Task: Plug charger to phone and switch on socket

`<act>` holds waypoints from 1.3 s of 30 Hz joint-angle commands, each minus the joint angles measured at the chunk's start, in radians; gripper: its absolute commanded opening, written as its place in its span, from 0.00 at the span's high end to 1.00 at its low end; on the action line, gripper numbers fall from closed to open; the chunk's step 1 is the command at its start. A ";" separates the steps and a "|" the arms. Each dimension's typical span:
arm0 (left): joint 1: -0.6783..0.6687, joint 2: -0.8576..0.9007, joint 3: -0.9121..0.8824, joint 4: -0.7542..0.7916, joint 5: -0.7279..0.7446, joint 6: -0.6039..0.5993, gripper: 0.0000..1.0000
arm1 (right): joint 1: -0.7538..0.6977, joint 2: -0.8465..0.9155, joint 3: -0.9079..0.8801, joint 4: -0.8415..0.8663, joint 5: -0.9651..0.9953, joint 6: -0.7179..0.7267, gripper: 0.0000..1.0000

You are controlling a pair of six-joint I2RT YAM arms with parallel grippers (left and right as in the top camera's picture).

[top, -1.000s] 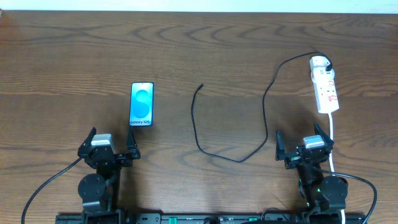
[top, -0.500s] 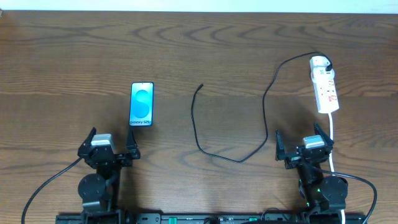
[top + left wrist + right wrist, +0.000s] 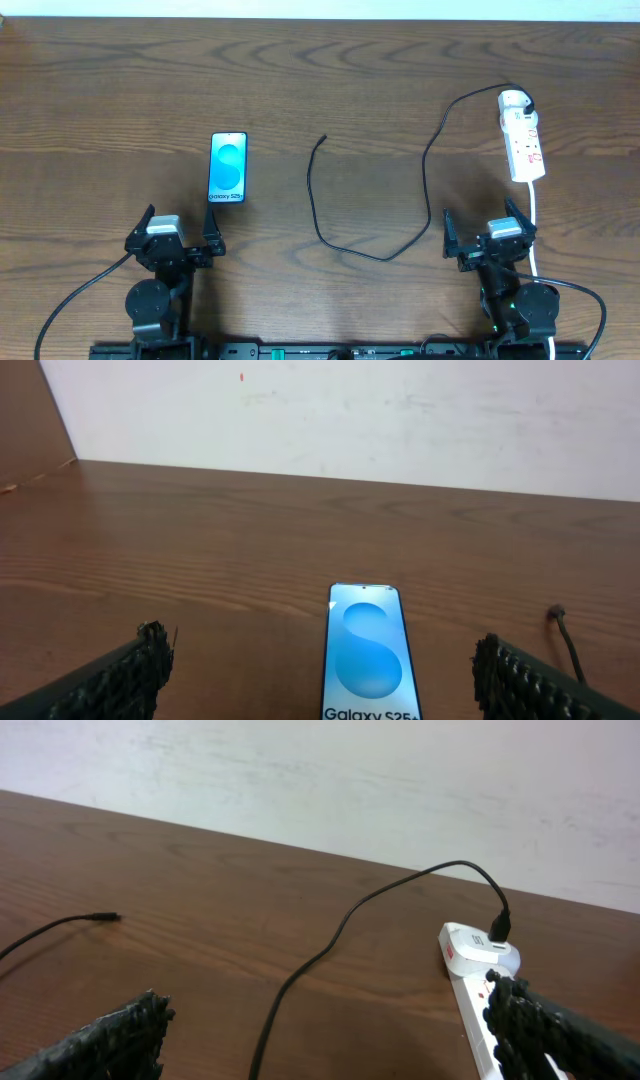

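Note:
The phone (image 3: 228, 168) lies flat, screen up, left of centre; it also shows in the left wrist view (image 3: 366, 655), just ahead of my open, empty left gripper (image 3: 179, 231). The black charger cable (image 3: 385, 256) loops across the middle of the table, its free plug tip (image 3: 322, 139) right of the phone and its other end plugged into the white power strip (image 3: 523, 136) at the far right. In the right wrist view the cable (image 3: 330, 945) and strip (image 3: 478, 952) lie ahead of my open, empty right gripper (image 3: 487, 227).
The strip's white cord (image 3: 535, 225) runs down toward the table's front edge beside my right arm. A pale wall (image 3: 350, 410) stands behind the table's far edge. The cable tip also shows at the right of the left wrist view (image 3: 558, 614).

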 commanded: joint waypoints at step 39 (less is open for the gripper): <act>-0.006 0.865 0.628 -0.227 0.164 0.005 0.02 | -0.008 -0.005 -0.003 -0.001 0.004 -0.011 0.01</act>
